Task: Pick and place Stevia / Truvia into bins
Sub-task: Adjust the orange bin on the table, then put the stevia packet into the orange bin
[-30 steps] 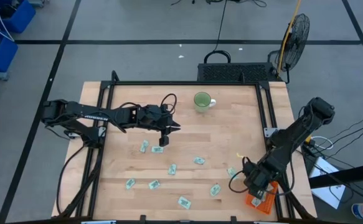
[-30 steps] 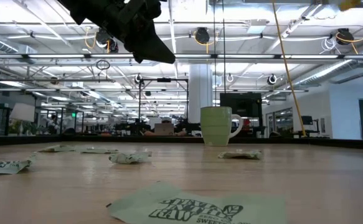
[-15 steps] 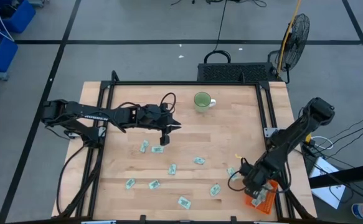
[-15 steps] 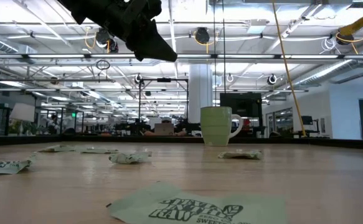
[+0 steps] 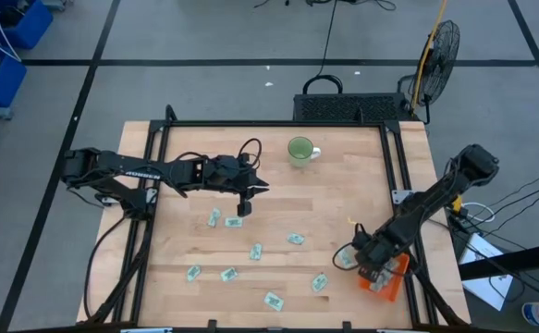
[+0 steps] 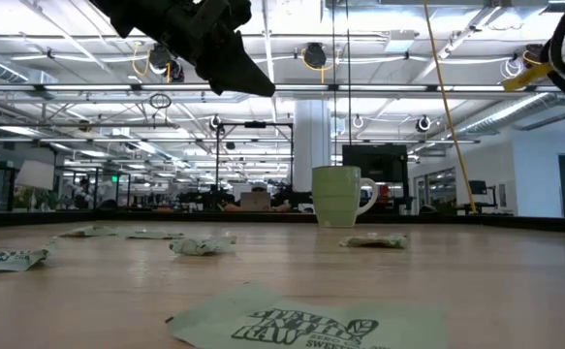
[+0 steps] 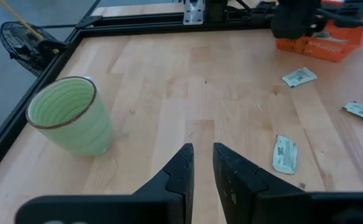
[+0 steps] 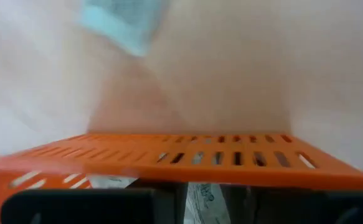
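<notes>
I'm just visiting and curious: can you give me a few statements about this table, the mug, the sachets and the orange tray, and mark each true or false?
1. The green mug stands upright on the table. True.
2. The orange tray sits by the mug. False: it is at the table's opposite side, near the right edge.
3. Sachets lie scattered on the wood. True.
4. The right gripper hangs over the mug. False: it is at the tray.
5. The left gripper is above a sachet in mid-table. True.
6. The mug is full of sachets. False: it is empty.
</notes>
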Tool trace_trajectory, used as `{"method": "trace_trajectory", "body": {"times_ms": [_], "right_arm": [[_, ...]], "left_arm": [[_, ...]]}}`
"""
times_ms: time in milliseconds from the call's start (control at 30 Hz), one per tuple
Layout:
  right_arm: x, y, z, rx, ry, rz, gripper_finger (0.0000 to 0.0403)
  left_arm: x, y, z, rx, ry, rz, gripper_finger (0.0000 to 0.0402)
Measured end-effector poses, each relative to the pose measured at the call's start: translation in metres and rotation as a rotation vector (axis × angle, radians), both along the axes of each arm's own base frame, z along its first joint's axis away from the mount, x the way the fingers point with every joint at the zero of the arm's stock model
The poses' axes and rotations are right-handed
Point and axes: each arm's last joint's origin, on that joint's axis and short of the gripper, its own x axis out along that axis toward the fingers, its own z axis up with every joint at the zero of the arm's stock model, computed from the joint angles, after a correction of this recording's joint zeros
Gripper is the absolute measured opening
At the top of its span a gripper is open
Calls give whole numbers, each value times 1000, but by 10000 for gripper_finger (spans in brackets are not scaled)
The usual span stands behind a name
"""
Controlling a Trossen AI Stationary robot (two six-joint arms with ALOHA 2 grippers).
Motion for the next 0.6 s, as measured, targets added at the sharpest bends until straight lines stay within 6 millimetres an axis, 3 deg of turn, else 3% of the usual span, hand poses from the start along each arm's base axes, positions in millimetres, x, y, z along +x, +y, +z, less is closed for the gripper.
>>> {"method": "trace_trajectory", "body": {"times_ms": [133,300,600], "right_arm": [[-2,-6,5,22,35,-32,73],[0,-2,27,151,5,-39,66],[5,-5,72,171,-284,-116,61]], "left_arm": [[0,0,0,2,0,-1,67],[0,0,1,3,-7,-1,67],[0,0,1,-4,-8,2,67]]}}
